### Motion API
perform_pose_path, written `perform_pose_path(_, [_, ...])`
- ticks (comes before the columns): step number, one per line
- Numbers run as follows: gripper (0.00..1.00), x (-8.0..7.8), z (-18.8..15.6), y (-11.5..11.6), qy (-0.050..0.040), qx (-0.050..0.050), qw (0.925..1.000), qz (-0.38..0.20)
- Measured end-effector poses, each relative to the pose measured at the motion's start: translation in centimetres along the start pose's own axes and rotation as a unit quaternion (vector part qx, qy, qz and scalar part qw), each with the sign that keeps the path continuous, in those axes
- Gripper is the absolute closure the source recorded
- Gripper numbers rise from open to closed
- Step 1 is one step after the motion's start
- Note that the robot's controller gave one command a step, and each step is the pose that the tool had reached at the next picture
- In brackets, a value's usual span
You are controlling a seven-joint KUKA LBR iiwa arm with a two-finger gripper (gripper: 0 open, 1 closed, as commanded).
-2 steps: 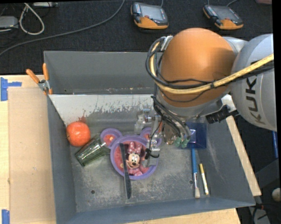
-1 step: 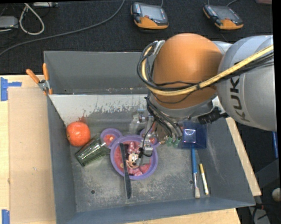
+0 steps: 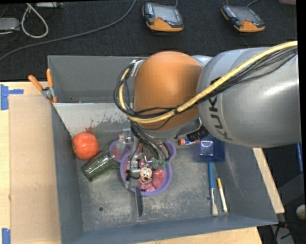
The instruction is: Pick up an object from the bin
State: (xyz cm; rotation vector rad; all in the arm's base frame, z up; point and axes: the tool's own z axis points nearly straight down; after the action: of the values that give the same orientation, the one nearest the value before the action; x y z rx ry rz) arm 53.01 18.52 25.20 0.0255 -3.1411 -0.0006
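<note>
I judge the pick not yet made. The end effector is down in the middle of the bin, over a purple bowl with a pink toy lying in it, but wrist and cables cover it from above. I cannot tell how wide it stands or whether it has hold of anything. Nothing looks lifted, so the grasp and the raise are left to do, as far as I can see.

Room is tight on the bowl's left. A green cup lies on its side just beside the rim, with an orange ball touching or nearly touching the cup beyond it. A dark stick runs from the bowl towards the near wall. To the right the floor is barer (a blue block and two thin sticks lie well apart from the bowl). The walls are far enough off, so I reckon straight up is the cleanest way out.
</note>
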Motion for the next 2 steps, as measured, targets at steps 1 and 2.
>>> perform_pose_path(1, [0.0,-3.4,4.0,2.2,0.0022,0.0,1.0,0.009])
perform_pose_path(2, [0.0,-4.1,7.1,2.0,-0.0008,-0.001,1.0,-0.007])
